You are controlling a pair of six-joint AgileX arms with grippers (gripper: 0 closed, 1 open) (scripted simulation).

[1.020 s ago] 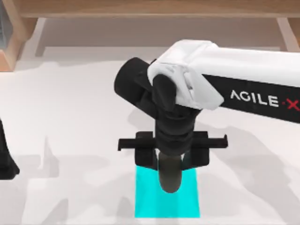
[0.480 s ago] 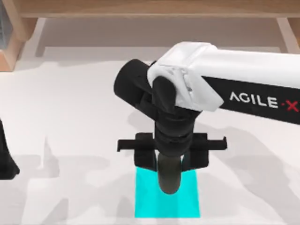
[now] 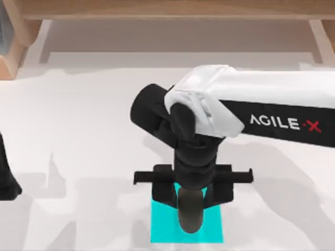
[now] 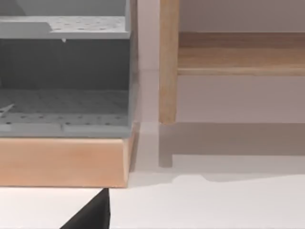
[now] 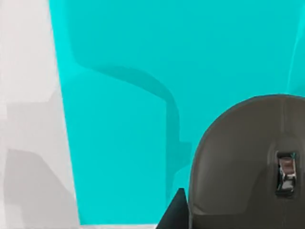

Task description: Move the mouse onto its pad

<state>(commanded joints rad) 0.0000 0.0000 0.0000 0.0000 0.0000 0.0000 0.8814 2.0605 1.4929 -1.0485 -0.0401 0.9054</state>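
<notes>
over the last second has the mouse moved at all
Yes. In the top view the mouse, under the right claw, shifted toward the near edge of the pad.

One mouse, one pad, two arms at one table

There is one mouse [image 3: 190,212], dark grey and rounded, and one pad [image 3: 162,227], a plain cyan square at the near middle of the single white table [image 3: 78,120]. Two AgileX arms count: the right arm [image 3: 251,104] reaching in from the right, the left arm [image 3: 6,178] at the left edge. One grey shelf unit [image 4: 64,76] and one wooden rack [image 4: 168,62] stand at the far side.
</notes>
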